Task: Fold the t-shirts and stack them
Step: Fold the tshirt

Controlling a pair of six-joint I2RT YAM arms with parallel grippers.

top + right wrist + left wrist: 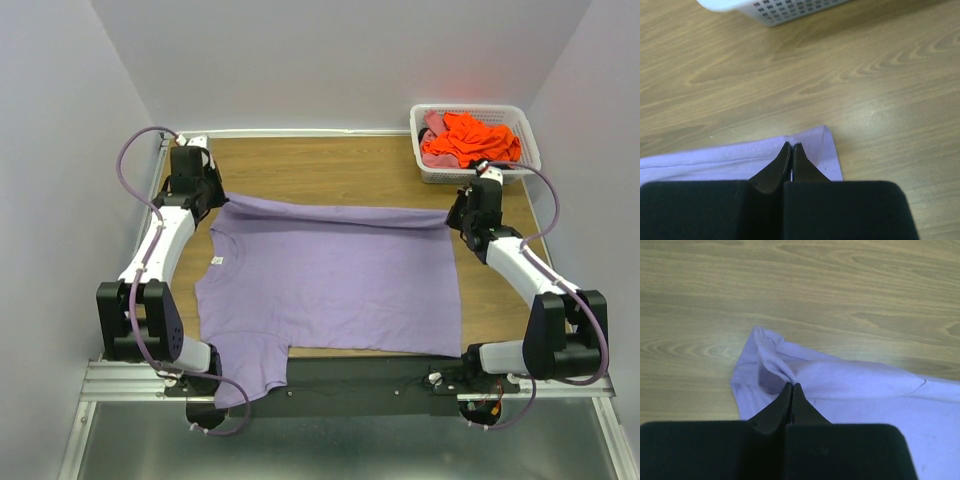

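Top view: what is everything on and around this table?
lavender t-shirt: one, pale purple, spread flat mid-table, one sleeve over the near edge
neck label: one, white, at its collar
orange t-shirt: bunched heap, bright orange, in the basket; count unclear
pink t-shirt: a bit showing, pink, at the basket's left end
basket: one, white lattice, far right corner
table: one, wood-grain
left arm, right arm: two, black and white, purple cables
left tool: black, shut on the lavender shirt's far left corner
right tool: black, shut on its far right corner
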